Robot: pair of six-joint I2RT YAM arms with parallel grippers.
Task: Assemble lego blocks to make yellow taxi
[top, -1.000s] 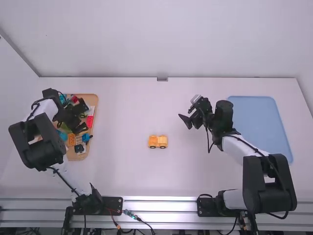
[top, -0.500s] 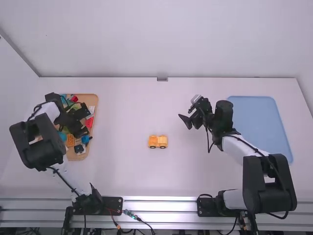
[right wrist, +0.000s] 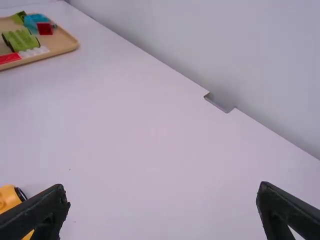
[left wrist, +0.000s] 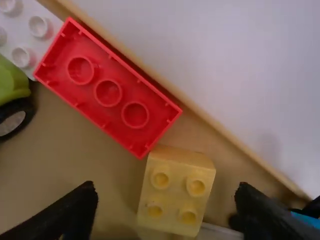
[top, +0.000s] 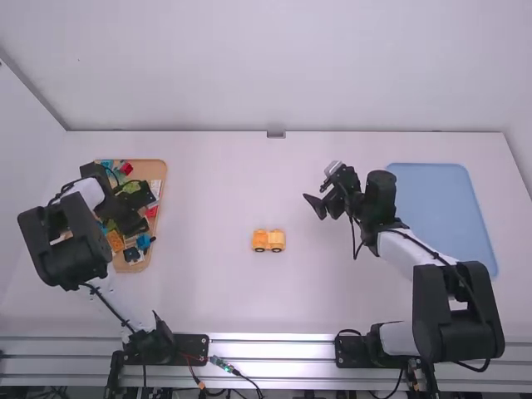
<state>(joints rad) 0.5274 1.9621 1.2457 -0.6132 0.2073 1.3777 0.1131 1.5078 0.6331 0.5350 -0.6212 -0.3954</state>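
Left hand shifted nearer its base, fingers apart over yellow block on tray, right hand spread apart

I log a hollow red brick and a studded yellow block. Tray tan, wheel black and grey.

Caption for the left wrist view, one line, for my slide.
Left gripper open around a yellow block, studs up, beside an upturned red brick in the tray.
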